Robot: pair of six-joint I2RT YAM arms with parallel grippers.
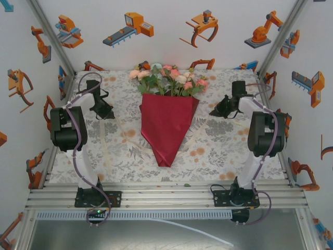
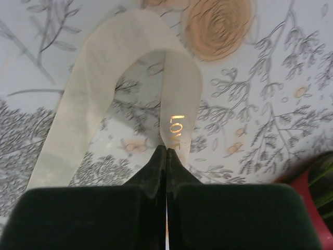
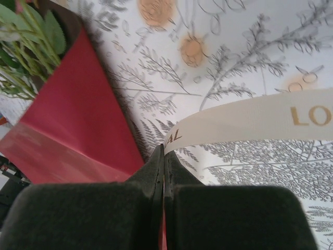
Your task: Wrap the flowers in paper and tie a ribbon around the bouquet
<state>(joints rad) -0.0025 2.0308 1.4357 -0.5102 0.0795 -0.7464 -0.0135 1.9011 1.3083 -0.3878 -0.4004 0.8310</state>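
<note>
- We take the paper [image 1: 167, 130] as our landmark: it lies at the middle of the desk [image 1: 218, 151], its pointed end toward the near edge.
- The flowers [image 1: 169, 78] lie in the paper, their heads spilling out past its far edge.
- The left fingers [image 1: 108, 113] sit left of the paper, apart from it, level with its far half.
- The right fingers [image 1: 213, 111] sit right of the paper, near its far corner.
- The ribbon [image 2: 99, 88] is pinched in both pairs of fingers. Left of the paper it loops over the desk, and right of the paper it trails away from the paper.
</note>
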